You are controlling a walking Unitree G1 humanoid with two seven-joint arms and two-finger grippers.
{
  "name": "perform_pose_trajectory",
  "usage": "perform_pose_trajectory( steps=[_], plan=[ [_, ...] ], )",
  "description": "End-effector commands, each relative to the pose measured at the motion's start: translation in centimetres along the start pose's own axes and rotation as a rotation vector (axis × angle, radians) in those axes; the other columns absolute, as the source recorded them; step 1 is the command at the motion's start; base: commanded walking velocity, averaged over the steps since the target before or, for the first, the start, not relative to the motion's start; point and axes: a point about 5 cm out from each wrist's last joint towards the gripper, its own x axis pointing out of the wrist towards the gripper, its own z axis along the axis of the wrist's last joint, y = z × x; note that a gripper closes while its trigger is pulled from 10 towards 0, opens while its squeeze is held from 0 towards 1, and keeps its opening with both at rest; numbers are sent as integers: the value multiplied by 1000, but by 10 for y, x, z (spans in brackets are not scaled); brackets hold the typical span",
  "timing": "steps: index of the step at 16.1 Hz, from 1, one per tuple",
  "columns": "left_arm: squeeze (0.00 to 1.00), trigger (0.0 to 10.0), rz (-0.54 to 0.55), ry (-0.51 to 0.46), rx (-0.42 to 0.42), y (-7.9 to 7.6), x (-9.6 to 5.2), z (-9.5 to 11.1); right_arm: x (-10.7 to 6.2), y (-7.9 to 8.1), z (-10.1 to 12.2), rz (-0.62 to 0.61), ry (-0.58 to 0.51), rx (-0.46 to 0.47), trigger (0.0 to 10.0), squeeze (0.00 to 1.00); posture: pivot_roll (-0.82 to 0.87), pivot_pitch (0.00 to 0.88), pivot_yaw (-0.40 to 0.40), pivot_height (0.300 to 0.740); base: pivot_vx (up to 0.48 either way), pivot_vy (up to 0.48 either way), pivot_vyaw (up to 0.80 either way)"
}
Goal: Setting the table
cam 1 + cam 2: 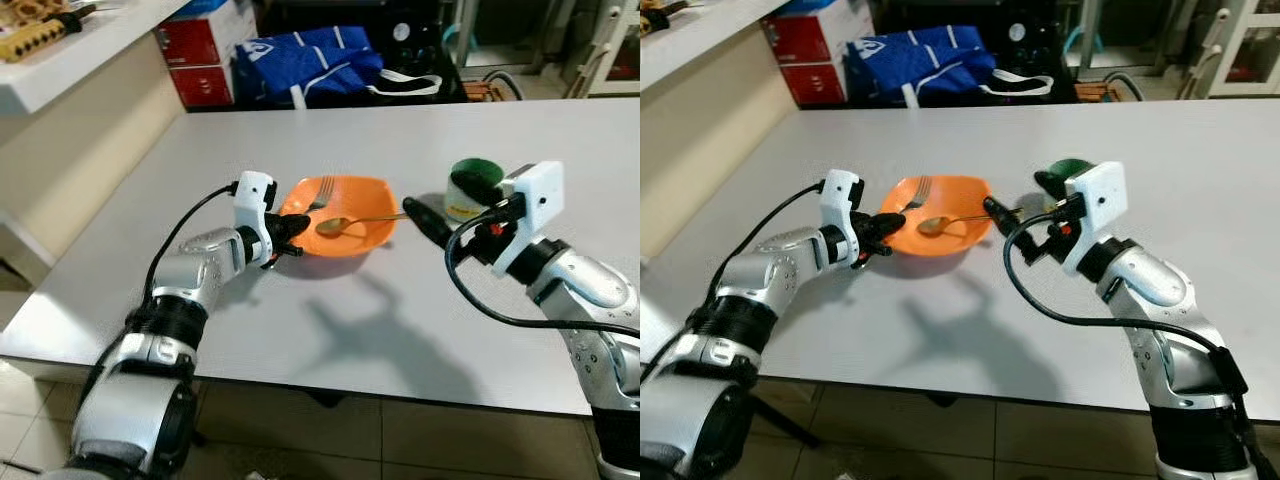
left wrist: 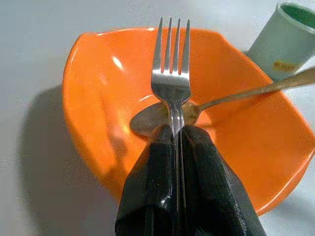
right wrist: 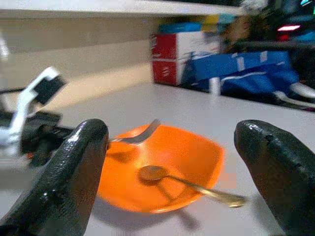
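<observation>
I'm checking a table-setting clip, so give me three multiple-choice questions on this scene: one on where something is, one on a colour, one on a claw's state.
1. Where does the spoon's bowl rest?
A. Inside the orange bowl
B. On the bare table
C. In the cup

2. What colour is the inside of the cup?
A. Red
B. Green
C. Yellow

3. What is the left claw doing?
A. Hanging open over the floor
B. Gripping the cup
C. Shut on the fork

Answers: 1 A, the spoon's bowl lies in the dish with its handle over the rim. 2 B, the rim shows green. 3 C, the left wrist view shows the fingers pinching the fork's handle.
</observation>
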Motion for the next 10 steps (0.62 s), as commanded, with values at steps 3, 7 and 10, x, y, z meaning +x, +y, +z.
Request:
perform_pose_trajectory(
  steps=[3, 7, 10],
  plan=[
    [0, 0, -28, 5, 90, 3, 0, 21, 5, 19, 0, 118, 23, 16, 10000, 0, -310, 0, 137, 740, 0, 0, 0],
    [0, 0, -86, 57, 143, -2, 4, 28, 0, 32, -15, 151, 76, 20, 10000, 0, -313, 3, 141, 740, 0, 0, 0],
    [0, 0, -118, 109, 163, -5, 9, 21, -7, 37, -22, 153, 110, 34, 10000, 0, -326, 11, 147, 740, 0, 0, 0]
  ],
)
